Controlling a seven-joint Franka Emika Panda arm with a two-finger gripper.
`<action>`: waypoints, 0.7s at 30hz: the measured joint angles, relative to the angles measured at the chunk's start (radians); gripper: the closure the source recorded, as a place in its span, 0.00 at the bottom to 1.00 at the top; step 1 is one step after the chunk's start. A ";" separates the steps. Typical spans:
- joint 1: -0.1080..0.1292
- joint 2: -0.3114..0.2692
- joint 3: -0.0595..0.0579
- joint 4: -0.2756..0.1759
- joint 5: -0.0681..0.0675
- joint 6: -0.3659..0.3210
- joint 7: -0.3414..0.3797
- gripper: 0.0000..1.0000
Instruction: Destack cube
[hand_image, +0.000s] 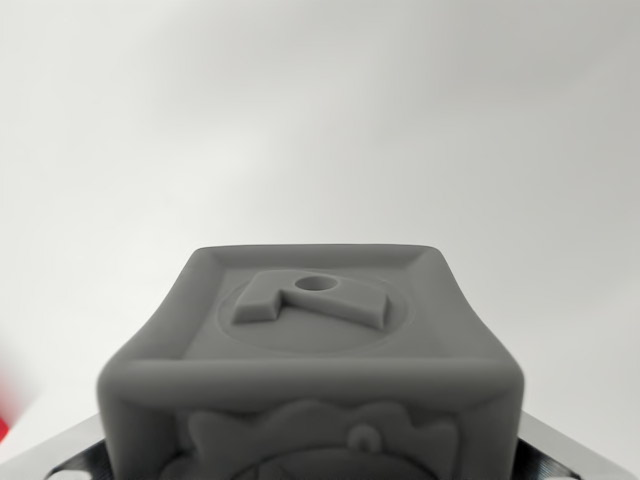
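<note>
Taking the cube (312, 385) as the landmark and reading from the wrist view's left: far to its left, at the frame edge, a small red blur (8, 412) shows, too soft to name; just below and left of the cube a strip of bright metal (55, 458) shows, probably one part of the gripper (312, 470), and a matching strip shows at the cube's lower right. The cube itself fills the lower middle of the view, close under the camera and between those two strips, its top face turned up toward the pale background (320, 110). I cannot tell whether the pincer is apart, together or clamped on the cube, since no fingertip contact shows, nor what the cube rests on, as its base is out of frame. It looks like a rigid, matte grey moulded block, likely light and hard, not fragile, with rounded edges. The top bears a raised emblem with a small hole, and the near face has relief too, so those faces would seat the pads unevenly. The flat left and right sides, low enough to clear the rounded rim, seem the better hold. Count: one cube in view, no second cube visible; one red blur; two metal strips
</note>
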 joint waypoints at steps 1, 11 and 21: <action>-0.003 0.001 0.000 0.001 0.000 0.000 0.000 1.00; -0.025 0.021 -0.002 0.010 0.004 0.014 -0.002 1.00; -0.027 0.093 0.004 0.010 0.017 0.080 -0.010 1.00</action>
